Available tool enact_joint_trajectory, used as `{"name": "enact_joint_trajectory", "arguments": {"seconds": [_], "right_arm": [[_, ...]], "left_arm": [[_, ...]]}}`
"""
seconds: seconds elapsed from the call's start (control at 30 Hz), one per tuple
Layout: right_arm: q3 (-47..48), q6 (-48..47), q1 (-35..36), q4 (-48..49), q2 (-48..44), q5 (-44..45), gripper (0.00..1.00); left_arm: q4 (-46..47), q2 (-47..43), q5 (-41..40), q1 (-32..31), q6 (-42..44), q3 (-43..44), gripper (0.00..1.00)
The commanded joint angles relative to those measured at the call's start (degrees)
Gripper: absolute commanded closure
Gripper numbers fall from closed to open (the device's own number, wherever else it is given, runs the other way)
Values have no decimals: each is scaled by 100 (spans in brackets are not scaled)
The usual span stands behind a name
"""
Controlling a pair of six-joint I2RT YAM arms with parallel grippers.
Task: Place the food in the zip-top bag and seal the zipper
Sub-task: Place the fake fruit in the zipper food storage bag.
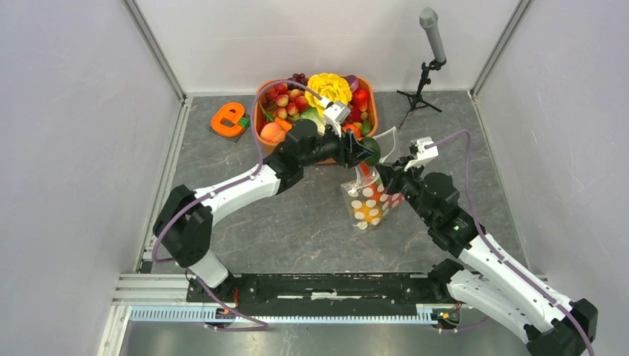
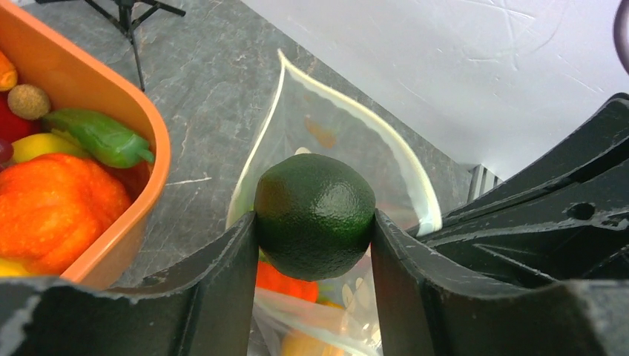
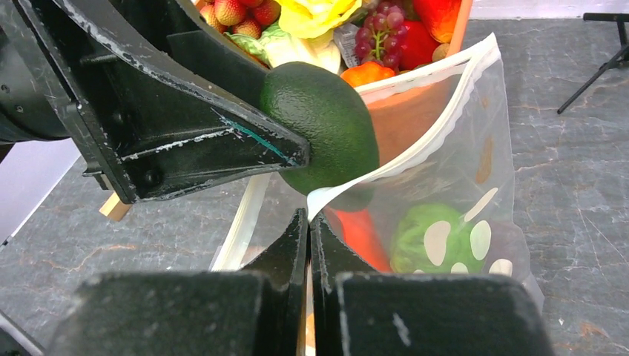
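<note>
My left gripper (image 2: 314, 230) is opening around a dark green round toy fruit (image 2: 314, 213) still between its fingers over the open mouth of the clear polka-dot zip-top bag (image 1: 369, 194). The fruit also shows in the top view (image 1: 370, 151) and the right wrist view (image 3: 323, 126). My right gripper (image 3: 308, 216) is shut on the bag's near mouth edge, on the whitish zipper strip (image 3: 415, 152), holding it up. Inside the bag (image 3: 452, 215) lie a red-orange piece (image 3: 360, 233) and a light green piece (image 3: 415, 237).
An orange tub (image 1: 260, 111) heaped with toy fruit and vegetables stands behind the bag; its rim shows at the left of the left wrist view (image 2: 141, 119). An orange tape dispenser (image 1: 228, 119) lies to its left. A microphone stand (image 1: 424, 67) is at back right.
</note>
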Motion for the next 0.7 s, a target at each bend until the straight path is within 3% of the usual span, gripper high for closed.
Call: {"name": "enact_joint_trajectory", "arguments": {"seconds": [0.0,0.3,0.47,0.67], "right_arm": [[134,-140,25,347,-12,-220,98],[74,-82,22,232,-87,180,98],[46,-53,25,142,-110,374,98],[2,-44,24,177,-83,386,98]], "left_arm": [[44,3,205,-90,267,354,39],[-476,-296,-70,-90,638,382,14],[-552,-701,-868,-64,907,127,3],[-809,-1125,-1552,130,1010,-92,0]]}}
